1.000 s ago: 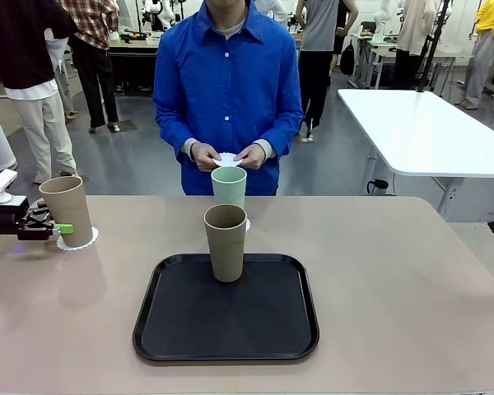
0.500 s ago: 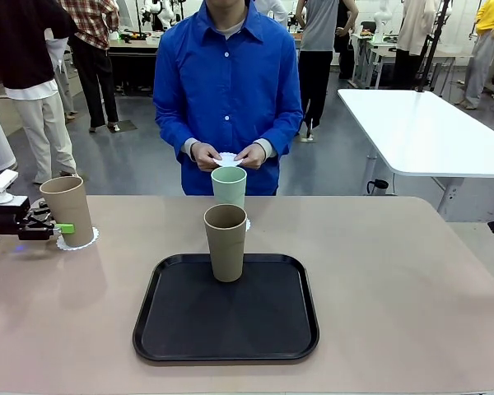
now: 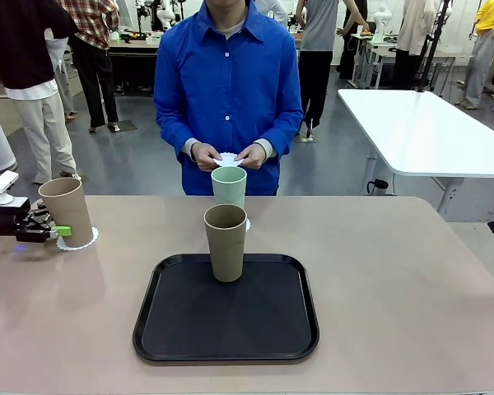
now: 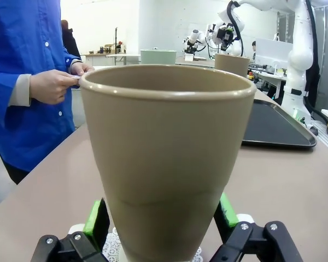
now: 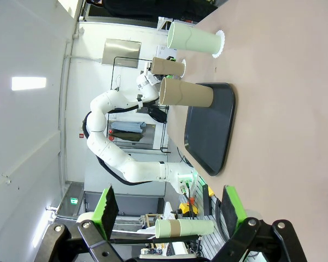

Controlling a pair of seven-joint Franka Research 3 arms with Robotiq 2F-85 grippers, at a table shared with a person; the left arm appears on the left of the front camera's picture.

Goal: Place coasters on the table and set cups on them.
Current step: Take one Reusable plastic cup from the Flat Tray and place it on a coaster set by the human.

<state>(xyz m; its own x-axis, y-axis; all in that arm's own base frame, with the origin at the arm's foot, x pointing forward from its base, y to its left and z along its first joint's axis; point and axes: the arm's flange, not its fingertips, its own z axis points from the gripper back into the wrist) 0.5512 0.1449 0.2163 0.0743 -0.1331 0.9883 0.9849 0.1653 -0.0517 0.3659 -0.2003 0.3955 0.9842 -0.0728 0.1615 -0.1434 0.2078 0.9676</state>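
Left hand [image 4: 161, 218] straddles tan cup [image 3: 66, 210] on coaster [image 3: 89, 239] at the surface [image 3: 412, 280]'s left edge, grip unclear; right hand [image 5: 169, 204] spread wide.

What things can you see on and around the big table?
Beige table: one, in front.
White table: one, far right.
Tray: one, black, mid-table.
Coasters: three, white; first coaster left, second coaster beyond tray, third coaster held by the person.
Cups: three; left tan cup on first coaster, green cup on second coaster, middle tan cup on tray.
Person's hands: two, holding third coaster.
Left gripper: black, open around left tan cup.
Right gripper: black, open, empty.
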